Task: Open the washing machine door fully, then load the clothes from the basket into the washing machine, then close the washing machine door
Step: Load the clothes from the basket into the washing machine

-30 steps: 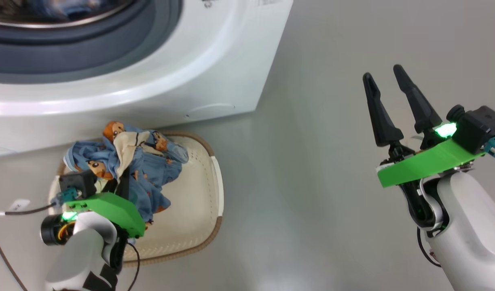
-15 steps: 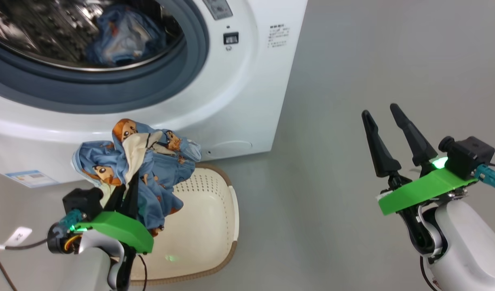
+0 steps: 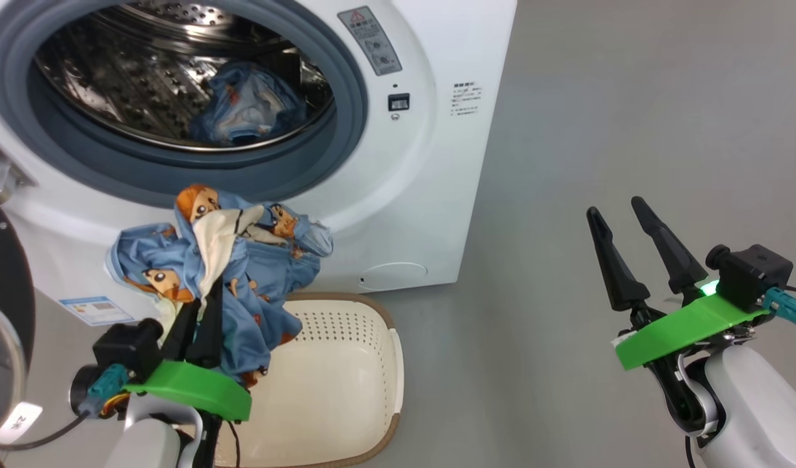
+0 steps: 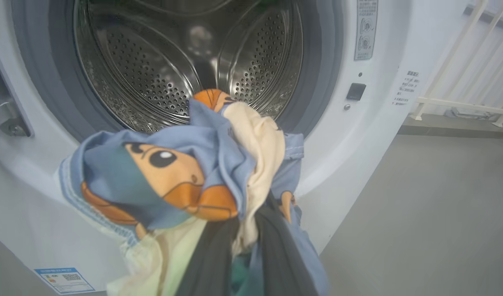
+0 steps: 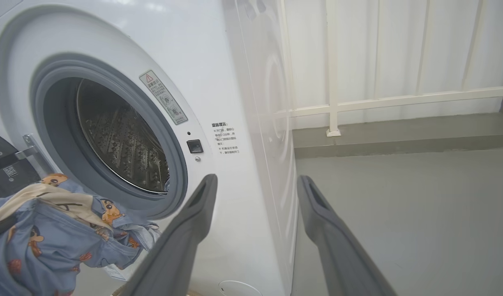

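Left claw (image 3: 206, 299) has lifted clamped clothes (image 3: 261, 273) above grey floor (image 3: 599, 97); right claw (image 3: 614, 208) apart

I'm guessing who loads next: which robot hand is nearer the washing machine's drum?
Left. The left hand, shut on the cartoon-print clothes, is close in front of the drum. The open right hand is off to the side, over the floor.

Bright, even light fills the room — shadows on the grey floor (image 3: 567, 130) are soft. The steel drum (image 4: 185, 61) shines with white glints. In the left wrist view the clothes (image 4: 173, 176) look a little blurry up close.
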Motion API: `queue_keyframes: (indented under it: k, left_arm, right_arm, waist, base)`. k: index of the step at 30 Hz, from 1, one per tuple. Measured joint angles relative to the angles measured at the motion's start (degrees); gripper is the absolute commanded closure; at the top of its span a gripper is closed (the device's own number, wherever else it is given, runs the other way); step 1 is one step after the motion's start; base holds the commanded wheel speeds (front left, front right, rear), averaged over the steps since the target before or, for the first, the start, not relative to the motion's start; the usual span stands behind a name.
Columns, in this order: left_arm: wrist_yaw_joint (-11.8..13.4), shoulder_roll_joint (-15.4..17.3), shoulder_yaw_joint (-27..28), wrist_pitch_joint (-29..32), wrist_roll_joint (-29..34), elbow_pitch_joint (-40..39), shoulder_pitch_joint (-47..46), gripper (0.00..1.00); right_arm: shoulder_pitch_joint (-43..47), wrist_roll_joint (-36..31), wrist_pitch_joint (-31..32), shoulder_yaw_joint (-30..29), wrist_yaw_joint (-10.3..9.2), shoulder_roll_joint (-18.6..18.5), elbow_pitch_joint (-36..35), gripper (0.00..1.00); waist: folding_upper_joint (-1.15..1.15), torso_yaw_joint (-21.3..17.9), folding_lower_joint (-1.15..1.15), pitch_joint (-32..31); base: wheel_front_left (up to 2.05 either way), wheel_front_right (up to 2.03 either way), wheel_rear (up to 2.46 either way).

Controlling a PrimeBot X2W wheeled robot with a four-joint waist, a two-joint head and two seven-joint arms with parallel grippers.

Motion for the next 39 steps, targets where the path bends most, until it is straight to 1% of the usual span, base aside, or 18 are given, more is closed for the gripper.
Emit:
queue_keyframes:
  k: [12,17,22,26,29,33,34,39]
  left_arm:
    - [2.79,0.42,0.35,0.9,-0.01,-12.38,4.54,1.0]
    - [3.81,0.62,0.11,2.2,-0.01,-15.62,5.71,1.0]
    - [4.32,0.97,0.03,2.89,-0.02,-17.46,5.83,1.0]
    - [4.31,1.25,0.05,3.43,-0.21,-17.59,5.66,1.0]
    - [4.22,1.58,0.08,3.72,-0.27,-16.81,3.85,1.0]
    - [4.09,1.88,0.47,3.72,-0.34,-13.56,-3.14,1.0]
    - [3.66,1.88,0.65,3.71,-0.41,-12.69,-4.48,1.0]
    - [3.13,1.96,1.32,3.67,-0.8,-7.42,-11.11,1.0]
  right_arm:
    - [1.05,0.23,0.0,-0.48,0.0,-0.54,-0.22,0.0]
    - [1.05,0.24,0.0,-0.48,0.0,-0.55,-0.3,0.0]
    - [1.05,0.24,0.0,-0.44,0.0,-0.64,-0.35,0.0]
    - [1.05,0.24,0.0,-0.43,0.0,-0.92,-0.6,0.0]
    - [1.03,0.25,0.0,-0.37,0.0,-1.18,-0.73,0.0]
    - [0.8,0.25,0.0,-0.03,0.0,-1.54,-1.23,0.0]
    - [0.78,0.25,0.0,0.08,0.0,-1.58,-1.26,0.0]
    - [-0.02,0.25,0.0,0.22,0.0,-1.77,-1.67,0.0]
  waist:
    - [0.0,1.67,0.0,-1.37]
    - [0.0,1.69,0.0,-1.36]
    - [0.0,1.53,0.01,-1.26]
    - [0.0,1.52,0.0,-0.78]
    - [0.0,1.64,0.0,-0.09]
    - [0.0,1.41,0.01,1.66]
    - [0.0,1.3,0.01,2.07]
    - [0.0,0.39,0.01,4.43]
  base:
    - [0.0,0.0,0.0]
    - [0.0,0.0,0.0]
    - [0.0,0.0,0.0]
    - [0.0,0.0,0.0]
    - [0.0,0.0,0.0]
    - [0.0,0.0,0.0]
    - [0.0,0.0,0.0]
    - [0.0,0.0,0.0]
